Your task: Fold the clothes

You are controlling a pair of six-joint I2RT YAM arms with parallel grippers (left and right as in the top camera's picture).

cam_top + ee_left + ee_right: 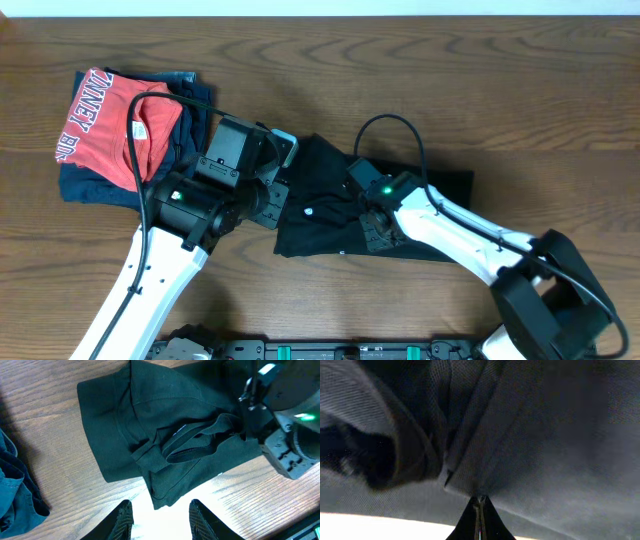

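Observation:
The black shirt [325, 228] lies bunched and partly folded at the table's middle, its small white logo [308, 211] facing up. In the left wrist view the black shirt [145, 420] shows a folded collar band. My left gripper [162, 519] is open and empty, held high above the table; in the overhead view my left gripper [280, 198] sits at the shirt's left edge. My right gripper [480, 503] is shut on a pinch of the black shirt [535, 435]. In the overhead view my right gripper [372, 222] is over the shirt's near edge.
A red shirt with white lettering [112, 125] lies on a navy blue garment [195, 105] at the back left, close to my left arm. The navy garment's edge [15, 495] shows in the left wrist view. The table is brown wood [450, 80].

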